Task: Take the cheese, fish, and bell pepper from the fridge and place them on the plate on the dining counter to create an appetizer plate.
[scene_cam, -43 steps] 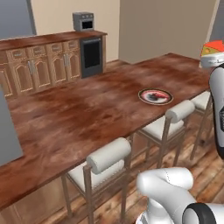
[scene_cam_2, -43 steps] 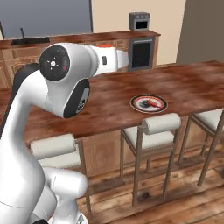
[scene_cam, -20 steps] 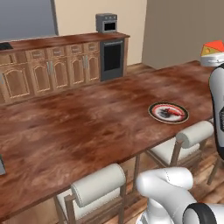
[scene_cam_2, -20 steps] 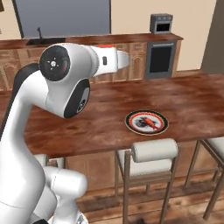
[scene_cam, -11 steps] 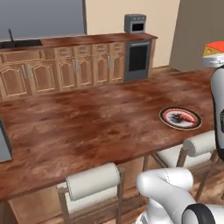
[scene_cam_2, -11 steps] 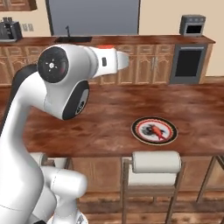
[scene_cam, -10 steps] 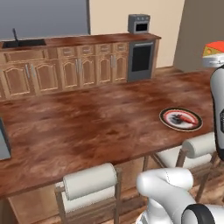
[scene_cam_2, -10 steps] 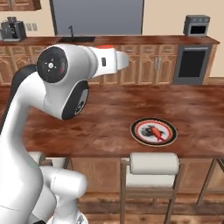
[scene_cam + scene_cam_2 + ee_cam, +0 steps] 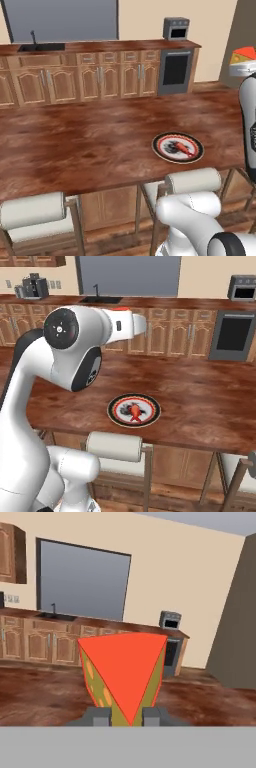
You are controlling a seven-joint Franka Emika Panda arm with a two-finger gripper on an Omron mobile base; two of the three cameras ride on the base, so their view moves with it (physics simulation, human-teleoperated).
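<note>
i have the pincer [image 9: 127, 716] closed on the cheese [image 9: 123, 673], high above the surface [image 9: 90, 145]. the plate [image 9: 178, 148] lies low beside the arm, already carrying the fish [image 9: 181, 147].

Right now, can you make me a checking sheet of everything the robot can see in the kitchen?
Surface: the dining counter, glossy reddish-brown wood, with white-cushioned stools along its near edge.
Job's things: the plate lies flat on the dining counter with the fish on it; a dark bit beside the fish is too small to name. The cheese is held up in the gripper.
Clutter: nothing seen.
Grippers: jaws shut on the cheese, raised above the dining counter.
Cables: nothing seen.
Surroundings: wooden wall cabinets with a sink, an oven, a small grey appliance on top, a big window.
</note>
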